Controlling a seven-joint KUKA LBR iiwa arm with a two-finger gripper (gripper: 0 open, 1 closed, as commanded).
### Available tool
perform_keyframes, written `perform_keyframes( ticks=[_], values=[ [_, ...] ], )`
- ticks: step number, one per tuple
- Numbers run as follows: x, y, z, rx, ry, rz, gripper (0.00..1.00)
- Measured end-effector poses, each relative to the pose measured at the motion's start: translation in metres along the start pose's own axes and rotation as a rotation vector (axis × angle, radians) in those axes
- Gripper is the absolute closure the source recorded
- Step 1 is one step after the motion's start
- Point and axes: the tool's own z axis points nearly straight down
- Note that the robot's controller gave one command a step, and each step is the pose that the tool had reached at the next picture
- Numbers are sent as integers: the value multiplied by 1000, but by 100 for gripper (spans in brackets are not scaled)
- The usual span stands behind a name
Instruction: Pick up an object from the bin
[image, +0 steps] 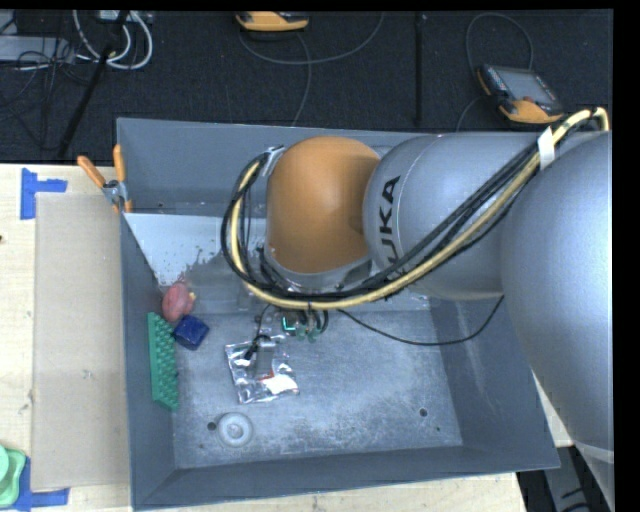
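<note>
My gripper (287, 324) pokes out from under the arm's orange cover, low over the middle of the bin floor. Directly below and slightly left of it lies a crumpled silver foil wrapper (258, 373) with a red and white patch; the gripper's tip is at the wrapper's upper edge. A small dark blue block (190, 332) sits further left, apart from the gripper. Nothing can be seen held.
A pink rounded lump (179, 299) rests near the left wall above the blue block. A green ridged strip (163, 362) lies along the left wall. A pale round cap (235, 429) sits near the front. The arm covers the bin's back and right.
</note>
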Motion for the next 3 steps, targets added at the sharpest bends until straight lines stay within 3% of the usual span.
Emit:
perform_keyframes(
  ticks=[1,2,3],
  values=[
    [43,-63,98,0,-3,-284,0],
    [42,-63,95,-1,-8,-282,100],
    [33,-38,-50,-1,-18,-282,100]
  ],
)
